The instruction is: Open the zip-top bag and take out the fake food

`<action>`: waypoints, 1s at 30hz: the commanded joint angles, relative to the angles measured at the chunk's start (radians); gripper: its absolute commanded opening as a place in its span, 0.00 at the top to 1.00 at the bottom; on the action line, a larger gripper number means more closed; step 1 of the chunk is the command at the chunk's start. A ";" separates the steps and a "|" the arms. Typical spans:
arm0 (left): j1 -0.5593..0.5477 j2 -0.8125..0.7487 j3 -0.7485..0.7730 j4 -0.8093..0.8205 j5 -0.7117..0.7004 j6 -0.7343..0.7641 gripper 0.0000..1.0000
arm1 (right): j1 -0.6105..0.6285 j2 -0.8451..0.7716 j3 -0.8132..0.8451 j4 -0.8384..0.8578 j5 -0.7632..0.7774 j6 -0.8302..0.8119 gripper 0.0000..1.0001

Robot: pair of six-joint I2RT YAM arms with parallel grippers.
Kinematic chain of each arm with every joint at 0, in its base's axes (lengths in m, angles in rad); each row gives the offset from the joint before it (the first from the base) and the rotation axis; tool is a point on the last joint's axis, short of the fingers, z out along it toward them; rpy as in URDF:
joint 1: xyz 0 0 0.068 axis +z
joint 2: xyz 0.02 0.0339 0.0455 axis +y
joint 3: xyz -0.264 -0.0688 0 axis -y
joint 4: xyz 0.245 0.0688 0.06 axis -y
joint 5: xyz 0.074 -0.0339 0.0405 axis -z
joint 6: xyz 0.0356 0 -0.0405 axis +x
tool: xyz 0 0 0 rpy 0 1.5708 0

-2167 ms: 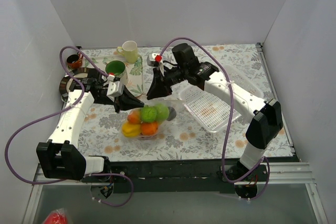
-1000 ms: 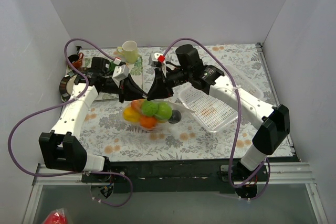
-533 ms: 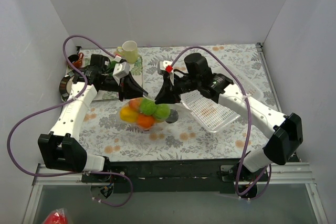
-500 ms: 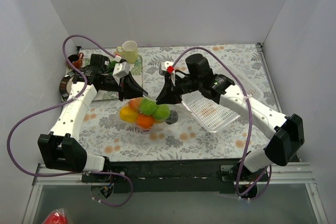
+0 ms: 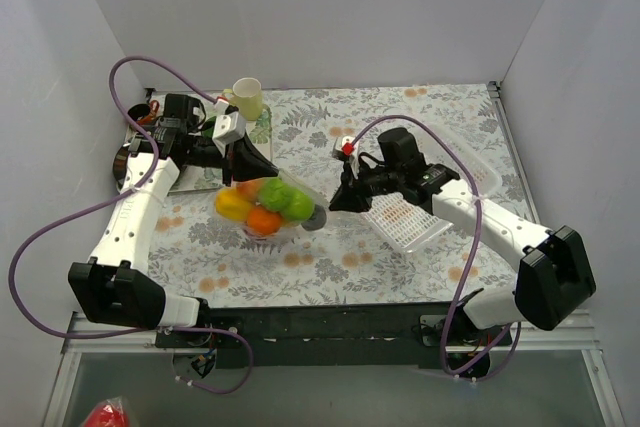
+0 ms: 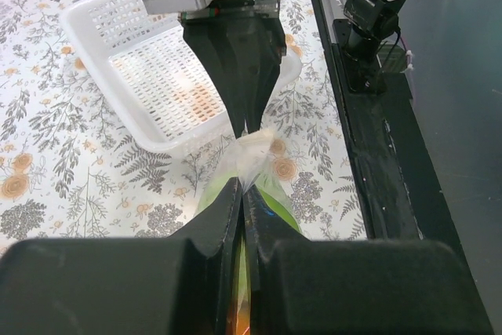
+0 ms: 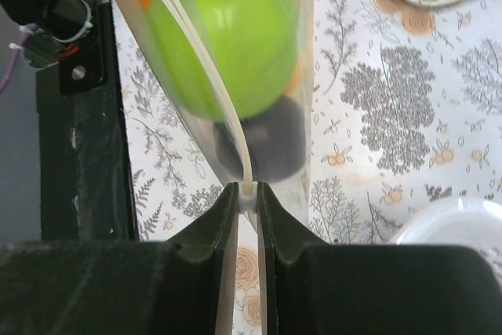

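Note:
The clear zip-top bag (image 5: pixel 268 209) hangs between my two grippers above the flowered table. Inside it is the fake food (image 5: pixel 262 219): yellow, orange, green and a dark purple piece (image 7: pixel 263 145) under a green apple (image 7: pixel 223 37). My left gripper (image 5: pixel 270 173) is shut on the bag's top left corner (image 6: pixel 252 154); it shows closed on plastic in the left wrist view (image 6: pixel 246 187). My right gripper (image 5: pixel 334 204) is shut on the white zip tab (image 7: pixel 248 191) at the right end of the zip strip. The right gripper's fingers (image 6: pixel 235 60) show just beyond the bag corner.
The white slotted basket (image 5: pixel 402 211) lies behind the right gripper, also in the left wrist view (image 6: pixel 149 76). A cream mug (image 5: pixel 247 97) and a leaf-print mat (image 5: pixel 263 129) sit at the back left. A dark round item (image 5: pixel 124 161) lies at the left edge.
My right gripper has slid to the right and nearer along the bag's top, away from the left gripper. The left gripper and the bag have shifted slightly back.

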 commanded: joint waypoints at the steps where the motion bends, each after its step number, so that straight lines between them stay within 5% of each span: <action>1: 0.014 -0.044 0.045 0.020 0.057 0.006 1.00 | -0.008 -0.046 -0.070 0.052 0.108 0.024 0.96; 12: 0.040 -0.030 0.079 0.017 0.060 0.006 1.00 | -0.017 -0.130 -0.193 0.100 0.252 0.038 0.92; 27: 0.051 -0.038 0.044 -0.016 0.093 0.051 1.00 | -0.016 -0.230 -0.155 0.135 0.338 0.116 0.45; 30: 0.051 -0.053 -0.036 -0.049 0.100 0.121 1.00 | -0.016 -0.264 -0.112 0.193 0.369 0.198 0.42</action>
